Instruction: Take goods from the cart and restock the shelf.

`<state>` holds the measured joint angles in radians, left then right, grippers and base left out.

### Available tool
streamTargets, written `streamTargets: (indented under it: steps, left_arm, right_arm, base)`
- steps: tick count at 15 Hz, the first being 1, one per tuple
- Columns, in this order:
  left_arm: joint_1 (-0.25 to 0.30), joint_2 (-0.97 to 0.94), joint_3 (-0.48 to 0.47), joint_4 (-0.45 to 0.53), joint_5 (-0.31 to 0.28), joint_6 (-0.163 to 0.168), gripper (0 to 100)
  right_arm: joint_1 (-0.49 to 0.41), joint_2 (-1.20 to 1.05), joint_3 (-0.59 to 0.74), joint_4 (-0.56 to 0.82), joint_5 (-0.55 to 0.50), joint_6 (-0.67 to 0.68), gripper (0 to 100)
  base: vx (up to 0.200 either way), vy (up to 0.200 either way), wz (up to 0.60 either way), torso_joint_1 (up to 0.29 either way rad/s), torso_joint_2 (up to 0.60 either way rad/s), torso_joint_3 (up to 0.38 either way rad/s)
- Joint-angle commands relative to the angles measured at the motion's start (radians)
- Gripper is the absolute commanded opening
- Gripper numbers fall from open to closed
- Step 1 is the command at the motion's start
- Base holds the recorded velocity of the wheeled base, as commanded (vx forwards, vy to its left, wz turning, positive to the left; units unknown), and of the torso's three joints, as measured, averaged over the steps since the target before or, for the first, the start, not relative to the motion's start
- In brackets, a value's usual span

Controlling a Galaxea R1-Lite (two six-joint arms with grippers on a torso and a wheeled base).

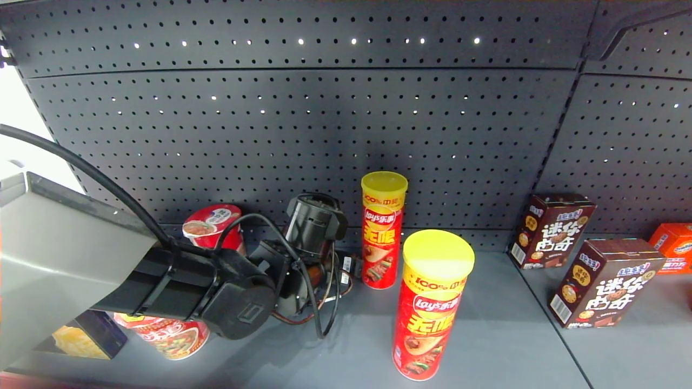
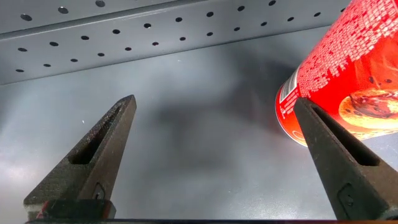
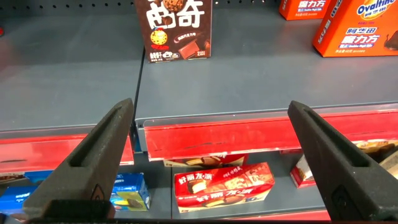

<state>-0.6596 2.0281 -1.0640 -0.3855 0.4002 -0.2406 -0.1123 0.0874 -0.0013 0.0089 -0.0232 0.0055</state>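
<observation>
Spread wide, holding nothing: left hand (image 2: pixel 213 102), right hand (image 3: pixel 210 104).
Left just beside red chip can (image 2: pixel 348 74) on grey shelf (image 2: pixel 186 143), pegboard (image 1: pixel 324 135) behind; right facing red shelf edge (image 3: pixel 249 134).

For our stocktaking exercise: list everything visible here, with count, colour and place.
chip cans: two, red with yellow lids, middle of shelf
noodle cups: two, red, shelf's left end
brown boxes: two, brown, shelf's right end
orange boxes: two, orange, far right of shelf
red packs: at least two, red, lower shelf
blue pack: one, blue, beside the red packs
left gripper: one, black, open beside a chip can
right gripper: one, black, open before the shelf
</observation>
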Motion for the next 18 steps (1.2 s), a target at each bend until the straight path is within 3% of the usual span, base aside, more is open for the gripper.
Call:
streamTargets:
  steps: [1,18]
  left_arm:
    - [0.0,0.0,-0.001,-0.001,0.0,0.0,100]
    - [-0.015,0.014,-0.022,0.01,-0.009,-0.008,100]
  right_arm:
    - [0.0,0.002,0.0,0.0,0.0,0.001,100]
    - [0.0,0.002,0.001,0.0,0.0,0.001,100]
  base:
    - [0.0,0.0,0.0,0.0,0.0,0.0]
    - [0.0,0.0,0.0,0.0,0.0,0.0]
